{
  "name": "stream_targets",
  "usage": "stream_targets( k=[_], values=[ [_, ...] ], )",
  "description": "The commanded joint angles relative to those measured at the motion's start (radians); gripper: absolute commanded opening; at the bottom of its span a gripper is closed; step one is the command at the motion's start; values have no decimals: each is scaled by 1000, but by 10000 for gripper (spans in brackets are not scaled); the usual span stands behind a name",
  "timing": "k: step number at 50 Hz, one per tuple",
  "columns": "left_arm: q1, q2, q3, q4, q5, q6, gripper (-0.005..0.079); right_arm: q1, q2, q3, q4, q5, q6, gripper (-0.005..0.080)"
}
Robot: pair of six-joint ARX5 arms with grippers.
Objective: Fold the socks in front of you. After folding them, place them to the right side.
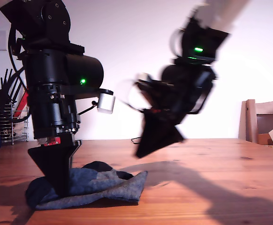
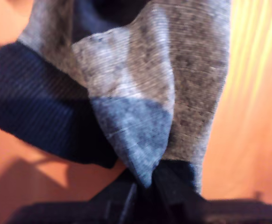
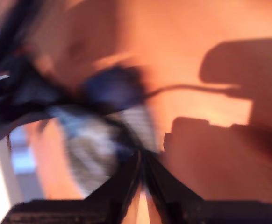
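Socks (image 1: 87,187) lie in a rumpled, partly folded bundle on the table (image 1: 211,187), toward the exterior view's left. My first pincer (image 1: 61,185) stands upright on the bundle with its tips pressed into the cloth; the first wrist view shows a pleat of grey and blue knit (image 2: 140,140) gathered and pinched between its closed jaws. My second pincer (image 1: 157,138) hangs in the air above the table, apart from the socks and blurred by motion, its jaws pressed together on nothing. The step in hand appears to be the fold itself, one arm anchoring the bundle. The next move likely calls for carrying the pinched layer over and flattening it, before shifting the bundle toward the exterior view's right.
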Motion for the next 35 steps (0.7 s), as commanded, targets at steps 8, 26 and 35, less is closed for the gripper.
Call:
stream_targets(
  k=[8, 26, 35],
  values=[
    [-10, 39, -25, 54, -13, 133, -20, 41, 25, -10, 57, -36, 45, -10],
    [-31, 39, -25, 60, -12, 177, -20, 81, 26, -10, 130, -39, 57, -10],
    [-47, 39, -25, 56, -12, 177, -20, 82, 62, -10, 167, -40, 81, -10]
  ],
)
